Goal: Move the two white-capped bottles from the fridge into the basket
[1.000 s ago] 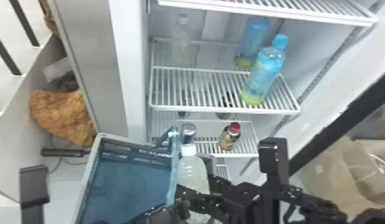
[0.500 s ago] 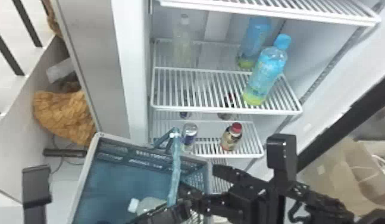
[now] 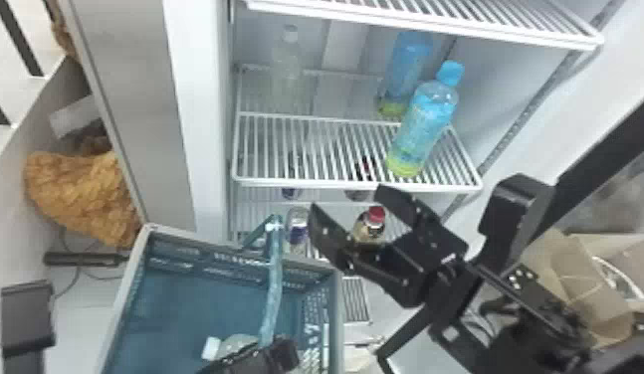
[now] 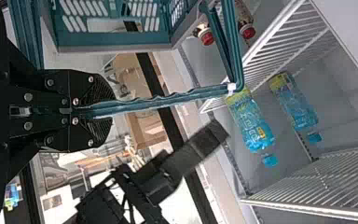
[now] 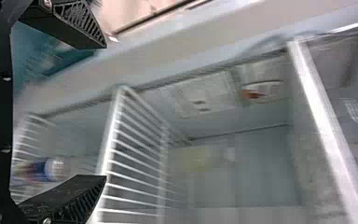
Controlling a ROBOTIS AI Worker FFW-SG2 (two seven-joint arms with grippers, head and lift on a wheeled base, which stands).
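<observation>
Since one white-capped bottle (image 3: 237, 345) lies inside the basket (image 3: 196, 293), whose handle (image 3: 273, 293) the left gripper (image 4: 105, 109) clamps, only the other bottle (image 3: 287, 72), on the fridge shelf (image 3: 355, 186) beyond the basket, seems left for the empty right gripper (image 3: 346, 199), spread wide near the basket.

The basket (image 3: 186, 234) sits toward seven o'clock, a white-capped bottle (image 3: 236, 343) lying inside; at half past six the left gripper (image 3: 280, 350) meets the basket's handle (image 3: 273, 298). Just off centre, the right gripper (image 3: 348, 199) points to about ten, fingers apart. On the fridge's middle shelf (image 3: 355, 186), a clear bottle (image 3: 286, 69) stands near half past eleven, two blue-capped bottles (image 3: 422, 127) between one and two.
</observation>
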